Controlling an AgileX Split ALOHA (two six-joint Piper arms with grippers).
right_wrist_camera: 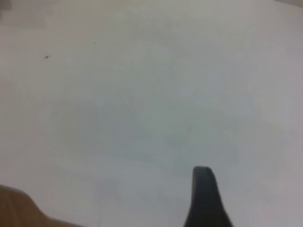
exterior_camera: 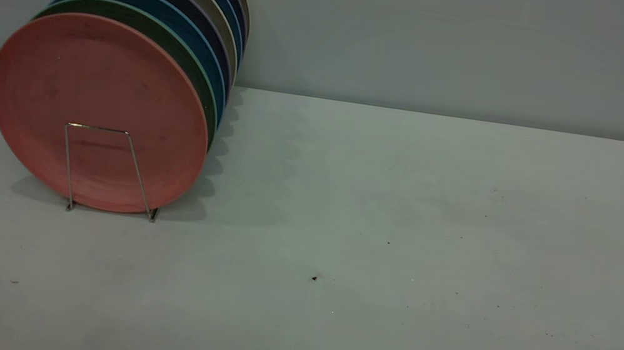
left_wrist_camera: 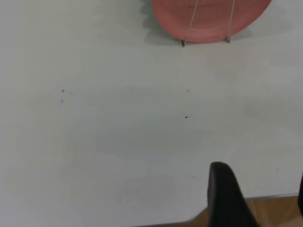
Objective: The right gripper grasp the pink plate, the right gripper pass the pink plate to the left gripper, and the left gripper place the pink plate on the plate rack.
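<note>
Over at the left of the exterior shot, the pink plate (exterior_camera: 98,107) already stands on edge in the plate rack (exterior_camera: 109,169).

Looks basically done to me: it's frontmost in a row of plates, green plate (exterior_camera: 193,69) right behind. Neither arm shows in that view. The left gripper (left_wrist_camera: 258,198) sits back near the table (exterior_camera: 401,247) edge, plate well ahead of it, jaws parted and holding nothing. Only one finger of the right gripper (right_wrist_camera: 204,198) shows over bare table, so can't tell its jaws.

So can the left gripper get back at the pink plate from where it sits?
Probably yes. The left gripper hangs near the table edge, bare surface lies between, and the pink plate stands frontmost in the plate rack, its face uncovered.
</note>
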